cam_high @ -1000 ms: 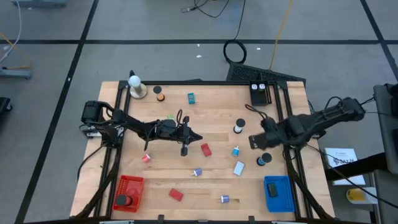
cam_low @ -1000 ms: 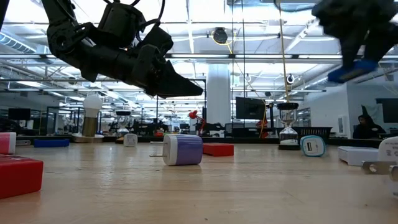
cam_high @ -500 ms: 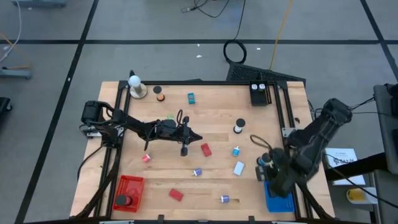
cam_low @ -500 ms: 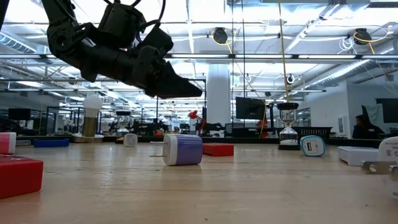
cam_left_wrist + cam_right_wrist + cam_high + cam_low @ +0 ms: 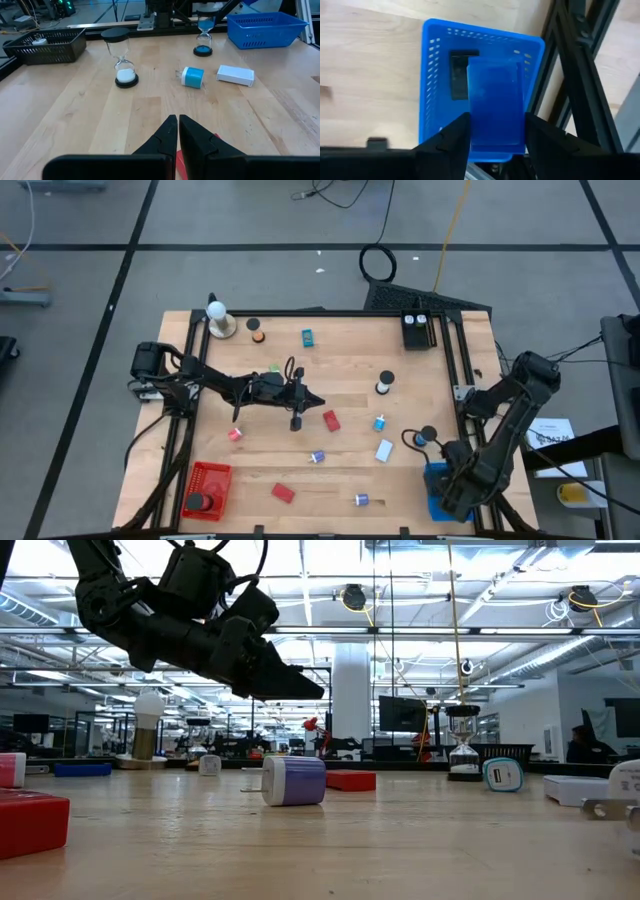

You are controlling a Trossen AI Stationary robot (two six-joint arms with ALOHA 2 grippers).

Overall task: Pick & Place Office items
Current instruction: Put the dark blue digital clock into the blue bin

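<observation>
Blue block (image 5: 496, 102) — being gripped by the right gripper (image 5: 496, 131), hanging directly over the blue basket (image 5: 434, 75), not yet dropped. Red basket (image 5: 209, 488) is holding one dark piece. A dozen or so items are lying loose on the table (image 5: 350, 380) — red block (image 5: 331, 420), hourglass (image 5: 120, 57). Left gripper (image 5: 177, 131) is hovering mid-table, clenched, holding nothing.

the left end effector (image 5: 178, 125) hangs shut over the wooden surface (image 5: 75, 115); ahead stand two hourglasses, white-sand (image 5: 121, 57) and blue-sand (image 5: 203, 31), near a blue basket (image 5: 265, 29).
</observation>
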